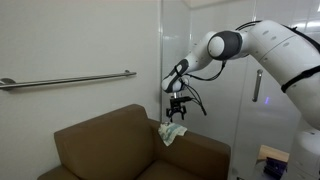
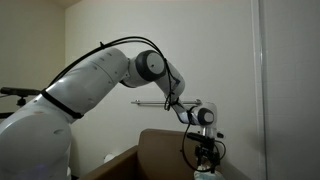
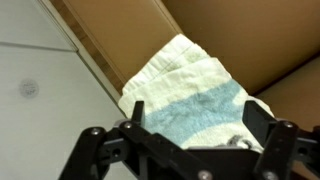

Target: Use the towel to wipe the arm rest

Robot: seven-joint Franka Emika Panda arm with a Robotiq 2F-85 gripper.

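A white towel with a pale blue stripe (image 3: 190,88) lies bunched on the top of the brown sofa's arm rest (image 1: 200,150), next to the wall. It shows in both exterior views (image 1: 172,132) (image 2: 204,174). My gripper (image 1: 177,110) points straight down just above it. In the wrist view the gripper (image 3: 196,130) has its two fingers wide apart, with the towel between and below them. It is also seen low in an exterior view (image 2: 205,156). I cannot tell whether the fingertips touch the cloth.
The brown sofa (image 1: 100,145) stands against a white wall with a metal grab rail (image 1: 70,80). A glass partition with a handle (image 1: 257,85) stands beside the arm rest. A small table with objects (image 1: 272,158) is at the lower right.
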